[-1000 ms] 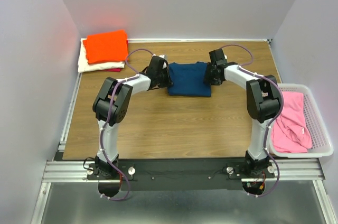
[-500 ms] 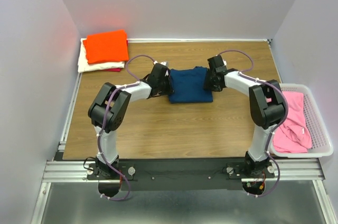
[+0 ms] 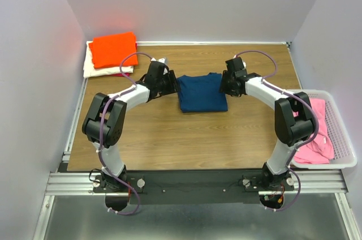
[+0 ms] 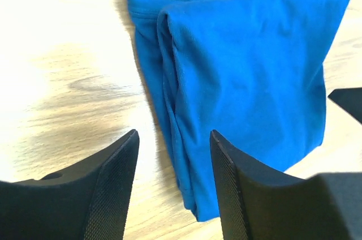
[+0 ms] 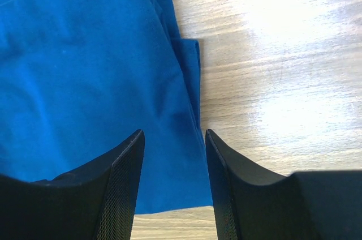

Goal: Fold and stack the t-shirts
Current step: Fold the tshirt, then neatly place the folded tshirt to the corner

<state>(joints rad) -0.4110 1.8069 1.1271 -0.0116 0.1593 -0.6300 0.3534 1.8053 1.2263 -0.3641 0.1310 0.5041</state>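
Nearest the arm bases, a white basket (image 3: 343,138) at the table's (image 3: 169,132) right edge held a crumpled pink t-shirt (image 3: 314,132). At mid-table, a folded navy t-shirt (image 3: 202,93) lay flat on the wood between the two grippers. The left gripper (image 3: 168,83) sat at the shirt's left edge, its fingers (image 4: 113,183) parted and gripping nothing. The right gripper (image 3: 225,84) sat at the right edge, its fingers likewise parted and empty. In the far left corner, an orange t-shirt (image 3: 114,49) topped a stack over a cream-white t-shirt (image 3: 93,70) and a red sliver (image 3: 120,74).
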